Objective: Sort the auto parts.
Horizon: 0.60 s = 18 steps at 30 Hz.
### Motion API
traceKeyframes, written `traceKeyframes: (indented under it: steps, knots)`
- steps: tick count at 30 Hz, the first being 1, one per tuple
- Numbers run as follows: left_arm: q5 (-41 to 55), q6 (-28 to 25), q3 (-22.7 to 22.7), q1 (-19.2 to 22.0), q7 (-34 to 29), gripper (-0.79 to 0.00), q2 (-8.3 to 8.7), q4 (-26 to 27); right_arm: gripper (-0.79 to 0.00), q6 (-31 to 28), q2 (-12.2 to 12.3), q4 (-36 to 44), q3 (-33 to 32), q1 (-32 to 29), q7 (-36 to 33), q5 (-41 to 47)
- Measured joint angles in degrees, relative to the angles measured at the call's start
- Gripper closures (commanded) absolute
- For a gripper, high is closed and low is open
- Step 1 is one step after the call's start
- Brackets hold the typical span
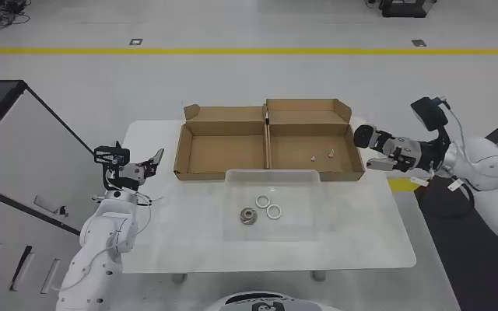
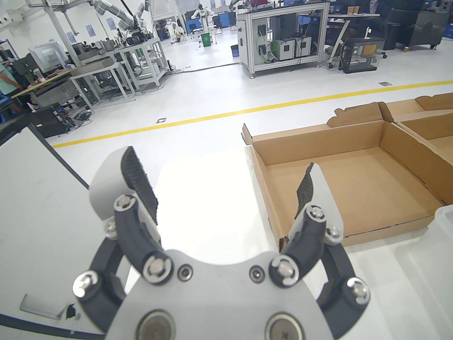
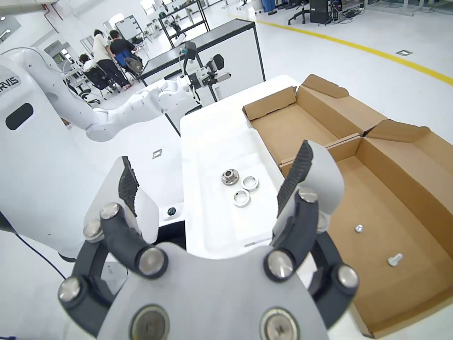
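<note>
Currently the left gripper (image 2: 219,164) and right gripper (image 3: 216,152) hover, fingers apart (one at each end of the white table (image 1: 358,233)); two silver metal rings (image 1: 263,201) lie in a clear plastic tray (image 1: 272,173).

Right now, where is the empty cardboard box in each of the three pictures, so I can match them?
Top view: empty box, the left one of two, behind the clear tray.
Left wrist view: empty box just past the left hand.
Right wrist view: empty box is the farther one, beyond the other box.
Shared landmark: the yellow floor line beyond the boxes.
</note>
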State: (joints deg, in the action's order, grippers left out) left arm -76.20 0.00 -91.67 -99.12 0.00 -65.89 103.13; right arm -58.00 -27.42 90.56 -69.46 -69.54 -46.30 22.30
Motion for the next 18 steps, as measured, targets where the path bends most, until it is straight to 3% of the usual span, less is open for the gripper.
traceKeyframes:
  steps: [10, 14, 18]
  knots:
    - [-1.07, -1.89, -0.28, 0.82, -1.31, -0.785, 0.17, 2.19, -0.785, 0.0, 0.0, 0.0, 0.0, 0.0, 0.0, 0.0]
    - [-7.27, -5.74, 0.2, 2.34, -9.38, -0.785, 0.63, 8.22, -0.785, 0.0, 0.0, 0.0, 0.0, 0.0, 0.0, 0.0]
    - [-10.85, -8.56, 3.83, 4.93, -19.67, -0.785, 0.61, 14.26, -0.785, 0.0, 0.0, 0.0, 0.0, 0.0, 0.0, 0.0]
